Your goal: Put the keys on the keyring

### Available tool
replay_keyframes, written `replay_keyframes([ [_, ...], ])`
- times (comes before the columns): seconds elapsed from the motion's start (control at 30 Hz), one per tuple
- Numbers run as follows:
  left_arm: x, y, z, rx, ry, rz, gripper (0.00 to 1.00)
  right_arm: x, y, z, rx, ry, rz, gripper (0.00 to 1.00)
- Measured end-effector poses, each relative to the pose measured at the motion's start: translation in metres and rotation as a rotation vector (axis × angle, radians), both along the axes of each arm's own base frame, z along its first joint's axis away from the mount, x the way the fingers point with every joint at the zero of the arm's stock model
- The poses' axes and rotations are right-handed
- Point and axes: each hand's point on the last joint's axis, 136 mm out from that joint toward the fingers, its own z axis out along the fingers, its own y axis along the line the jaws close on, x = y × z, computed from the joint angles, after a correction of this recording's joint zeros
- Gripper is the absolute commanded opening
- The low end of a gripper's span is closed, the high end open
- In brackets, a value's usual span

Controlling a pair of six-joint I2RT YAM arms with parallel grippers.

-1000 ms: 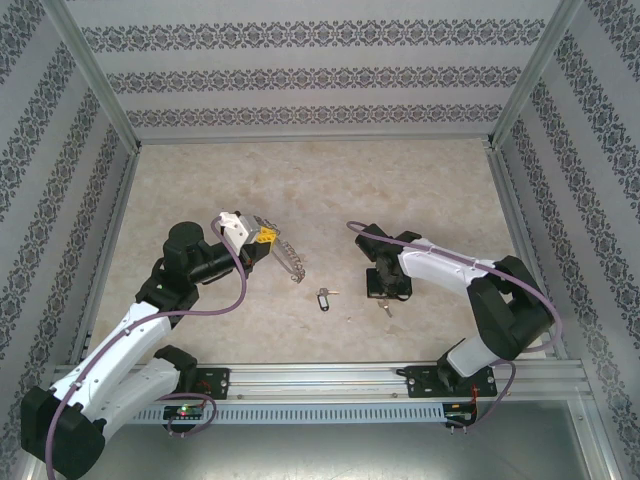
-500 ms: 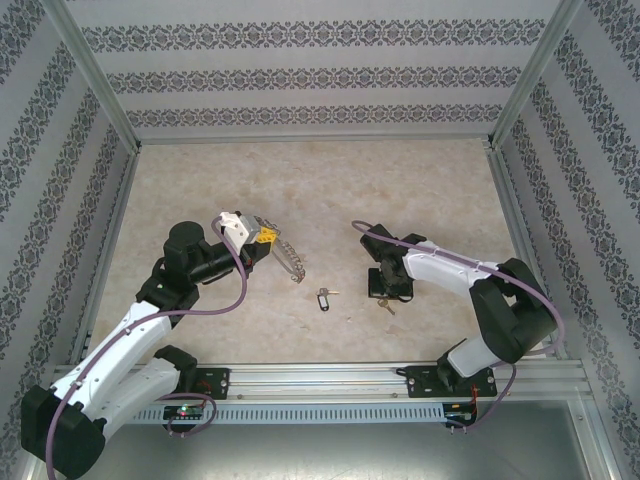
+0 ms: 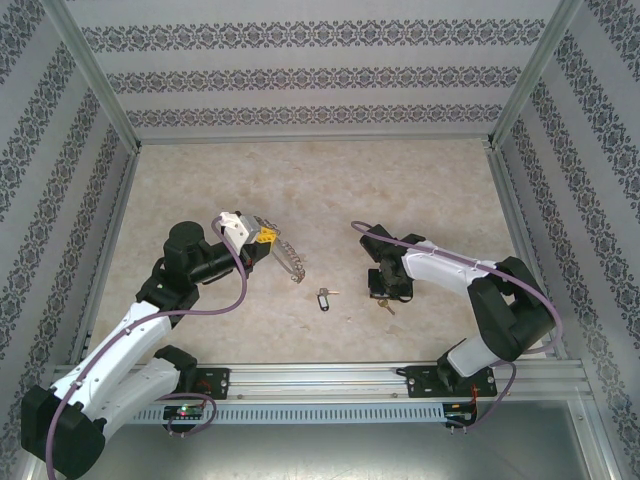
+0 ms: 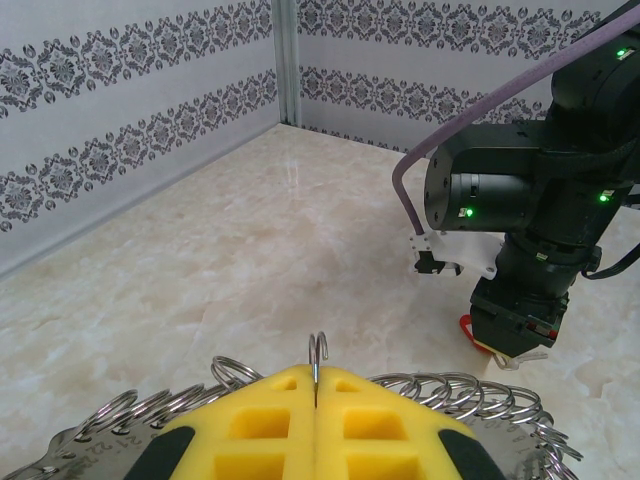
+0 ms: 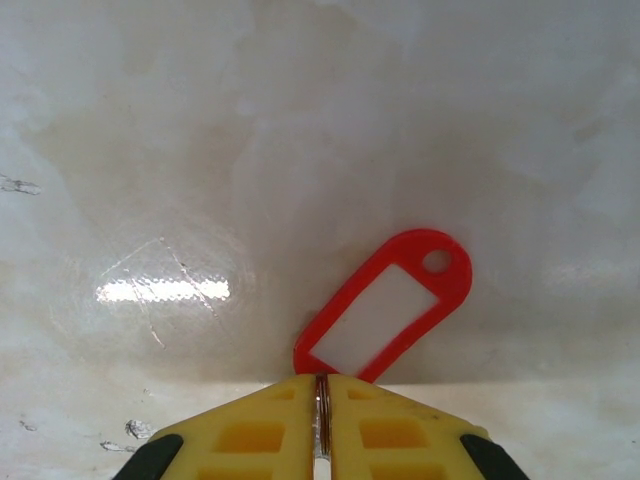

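The table [image 3: 300, 180] carries the whole job. The left arm [image 3: 130, 330] reaches in from the near left and the right arm [image 3: 470, 280] from the near right, the left gripper pointing toward the middle and the right one straight down. The step in hand looks like the pick-up of the first key, since nothing is threaded yet.

The keyring [image 3: 288, 258] is held at one end by the left gripper [image 3: 262, 238] and trails toward the middle of the table. In the left wrist view the yellow pads [image 4: 260, 425] are pressed together on one wire of it, with the small rings fanned out on either side.

The red key [image 5: 385, 310] lies flat just under the right gripper [image 5: 322, 400]. That gripper's jaws are pinched on a thin metal edge at the tag's near end. Whether this is the key's own ring or its blade I cannot tell, as the view is too close. The dark key [image 3: 322, 297] lies loose between the arms, near the keyring's free end, and neither gripper touches it.

Next, I judge, the right arm must lift the red key clear, carry it left and meet a ring or wire end on the keyring. That calls for fine alignment, and so thin a hold could slip or twist.

The walls [image 3: 300, 80] stand well apart from both arms, and the middle and back of the table are open. The dark key sits close to the straight path between the grippers, so the red key is better carried over it than swept past. The rail [image 3: 320, 378] bounds the near edge behind both arms.
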Motion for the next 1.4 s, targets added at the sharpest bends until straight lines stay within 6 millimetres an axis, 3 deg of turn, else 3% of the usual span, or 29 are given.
replay_keyframes([
  [0.2, 0.000, 0.000, 0.000, 0.000, 0.000, 0.000, 0.00, 0.000, 0.000, 0.000, -0.001, 0.000, 0.009, 0.05],
  [0.43, 0.000, 0.000, 0.000, 0.000, 0.000, 0.000, 0.00, 0.000, 0.000, 0.008, 0.012, -0.018, 0.023, 0.03],
  [0.57, 0.000, 0.000, 0.000, 0.000, 0.001, 0.000, 0.00, 0.005, 0.014, 0.033, 0.116, -0.091, 0.071, 0.02],
  [0.73, 0.001, 0.000, -0.002, 0.002, 0.006, -0.001, 0.00, 0.008, 0.052, 0.074, 0.350, -0.205, 0.209, 0.01],
  [0.9, 0.001, 0.000, -0.002, 0.003, 0.007, -0.001, 0.00, -0.004, 0.076, 0.117, 0.574, -0.378, 0.388, 0.00],
  [1.1, -0.002, -0.003, -0.002, -0.002, 0.010, -0.023, 0.00, -0.026, 0.085, 0.156, 0.713, -0.599, 0.610, 0.00],
  [1.4, -0.016, -0.022, -0.015, 0.001, 0.057, -0.183, 0.00, -0.036, 0.091, 0.181, 0.702, -0.802, 0.809, 0.00],
])
